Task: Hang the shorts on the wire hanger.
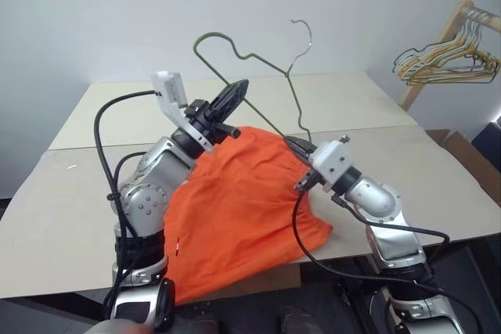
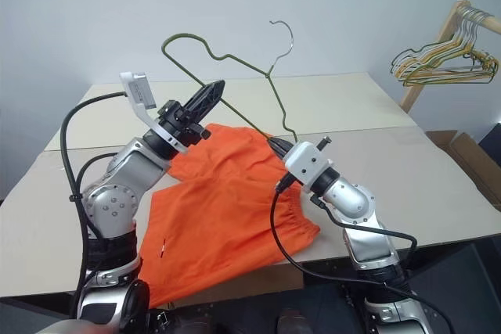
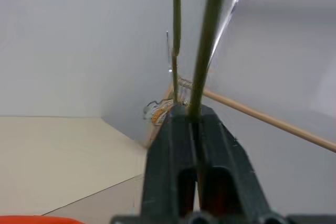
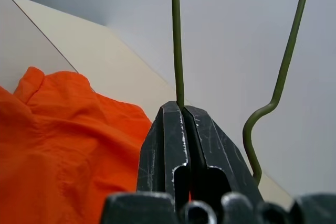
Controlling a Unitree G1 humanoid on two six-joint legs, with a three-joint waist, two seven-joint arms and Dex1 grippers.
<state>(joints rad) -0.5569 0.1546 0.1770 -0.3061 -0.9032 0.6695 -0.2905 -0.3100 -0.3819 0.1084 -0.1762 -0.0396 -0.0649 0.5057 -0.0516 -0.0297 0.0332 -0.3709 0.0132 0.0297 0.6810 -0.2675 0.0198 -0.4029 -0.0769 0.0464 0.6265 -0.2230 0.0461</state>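
Note:
The wire hanger (image 1: 286, 72), thin and olive-grey, is held up in the air above the table, hook uppermost. My left gripper (image 1: 237, 90) is shut on one of its wires (image 3: 205, 51), raised and pointing up. Lower and to the right, my right gripper (image 1: 291, 143) is shut on another stretch of the wire (image 4: 177, 40). The orange shorts (image 1: 235, 201) lie spread on the table beneath both arms, with one end hanging over the front edge. Their upper edge sits just under the right gripper (image 4: 181, 107); I cannot tell whether the fabric touches the hanger.
The pale table (image 1: 391, 162) runs wide on both sides and behind the shorts. At the far right a wooden rack (image 1: 450, 29) carries a bunch of wire hangers (image 1: 446, 64). A cardboard box (image 1: 470, 154) stands beside the table's right end.

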